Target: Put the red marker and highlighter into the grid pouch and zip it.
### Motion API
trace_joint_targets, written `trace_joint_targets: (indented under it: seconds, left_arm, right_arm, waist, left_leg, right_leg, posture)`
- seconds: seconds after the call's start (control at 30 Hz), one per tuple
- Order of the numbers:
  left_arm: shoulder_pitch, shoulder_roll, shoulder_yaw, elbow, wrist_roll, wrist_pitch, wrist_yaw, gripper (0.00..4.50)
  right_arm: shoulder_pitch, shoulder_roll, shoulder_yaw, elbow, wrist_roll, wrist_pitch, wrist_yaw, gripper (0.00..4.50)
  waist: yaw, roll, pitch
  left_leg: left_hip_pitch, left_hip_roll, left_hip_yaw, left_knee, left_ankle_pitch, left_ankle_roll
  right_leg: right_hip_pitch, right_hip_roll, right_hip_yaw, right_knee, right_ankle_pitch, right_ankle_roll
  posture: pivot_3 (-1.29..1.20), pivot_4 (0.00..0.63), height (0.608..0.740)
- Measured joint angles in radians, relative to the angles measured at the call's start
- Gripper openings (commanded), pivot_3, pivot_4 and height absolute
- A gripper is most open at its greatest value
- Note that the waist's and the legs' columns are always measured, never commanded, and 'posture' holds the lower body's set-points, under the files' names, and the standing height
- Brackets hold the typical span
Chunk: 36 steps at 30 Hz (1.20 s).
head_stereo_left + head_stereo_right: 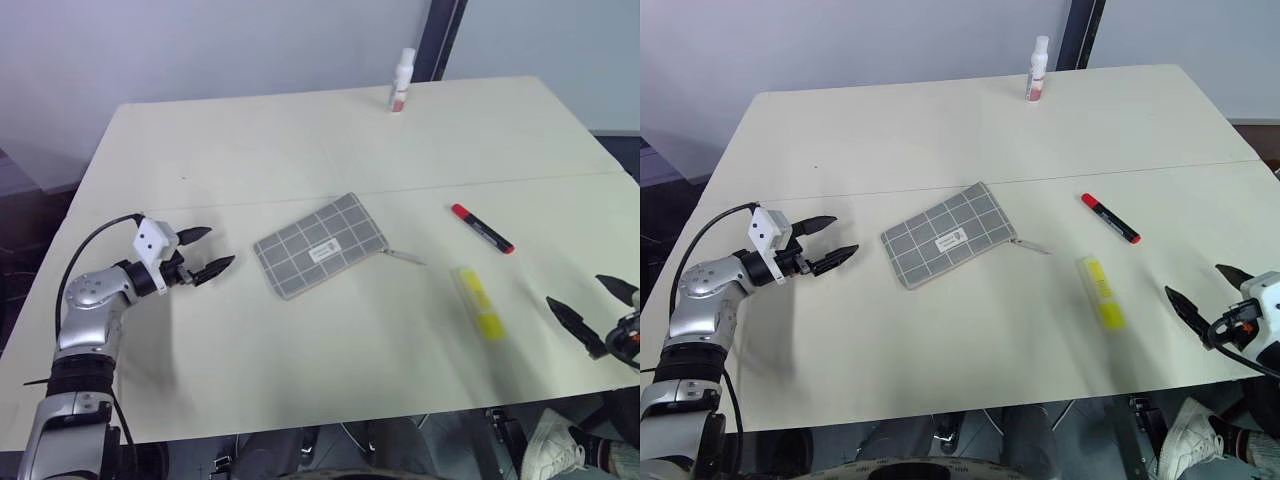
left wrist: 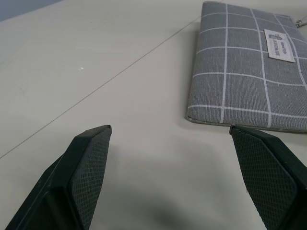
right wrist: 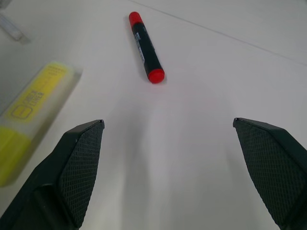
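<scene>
The grid pouch (image 1: 321, 245) lies flat in the middle of the table, its zipper pull (image 1: 405, 258) sticking out on the right side. To its right lies the red marker (image 1: 481, 228), and nearer the front edge the yellow highlighter (image 1: 478, 302). My left gripper (image 1: 206, 252) hovers open just left of the pouch (image 2: 249, 67), pointing at it, nothing between its fingers. Open and empty as well, my right gripper (image 1: 592, 308) sits at the table's right front, with the highlighter (image 3: 33, 112) and marker (image 3: 146, 47) lying ahead of it.
A white bottle (image 1: 402, 81) with a reddish label stands at the far edge of the cream table (image 1: 300, 150). A seam line crosses the tabletop behind the pouch. The table's front edge runs nearer to me than both grippers.
</scene>
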Motion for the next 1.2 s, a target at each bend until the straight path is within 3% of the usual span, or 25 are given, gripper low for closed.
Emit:
trace_joint_targets:
  seconds: [0.33,0.93,1.03,1.17,1.2]
  left_arm:
    - [0.000,0.006,-0.028,0.025,0.056,-0.093,-0.004,4.15]
    - [0.065,0.010,-0.020,-0.023,-0.016,-0.152,-0.072,4.15]
    - [0.066,0.010,-0.017,-0.023,-0.027,-0.153,-0.072,4.15]
    - [0.073,0.011,-0.017,-0.023,-0.030,-0.173,-0.076,4.15]
    - [0.082,0.019,-0.017,-0.023,-0.030,-0.202,-0.092,4.15]
  right_arm:
    - [-0.029,-0.001,0.025,-0.010,-0.014,0.000,-0.013,4.48]
    - [-0.067,-0.002,0.064,-0.002,-0.043,0.044,-0.051,4.48]
    - [-0.064,-0.002,0.064,-0.002,-0.042,0.048,-0.050,3.62]
    - [-0.062,-0.002,0.065,-0.002,-0.041,0.051,-0.052,1.80]
    - [-0.077,-0.002,0.076,-0.004,-0.041,0.054,-0.058,1.14]
  waist:
    - [0.002,0.000,0.000]
    - [0.002,0.000,0.000]
    - [0.001,0.000,0.000]
    - [0.001,0.000,0.000]
    - [-0.002,0.000,0.000]
  left_leg:
    - [0.000,0.000,0.000,0.000,0.000,0.000]
    - [0.000,0.000,0.000,0.000,0.000,0.000]
    - [0.000,0.000,0.000,0.000,0.000,0.000]
    - [0.000,0.000,0.000,0.000,0.000,0.000]
    - [0.000,0.000,0.000,0.000,0.000,0.000]
  right_leg:
    - [-0.001,0.000,0.000,-0.001,0.000,0.000]
    - [-0.002,0.000,0.000,0.000,0.000,0.000]
    - [-0.002,0.000,0.000,0.000,0.000,0.000]
    - [-0.002,0.000,0.001,0.000,0.000,0.000]
    - [-0.002,0.000,0.001,0.000,0.000,0.000]
  posture:
    - [0.00,0.150,0.740]
    - [0.00,0.150,0.740]
    - [0.00,0.150,0.740]
    - [0.00,0.150,0.740]
    - [0.00,0.150,0.740]
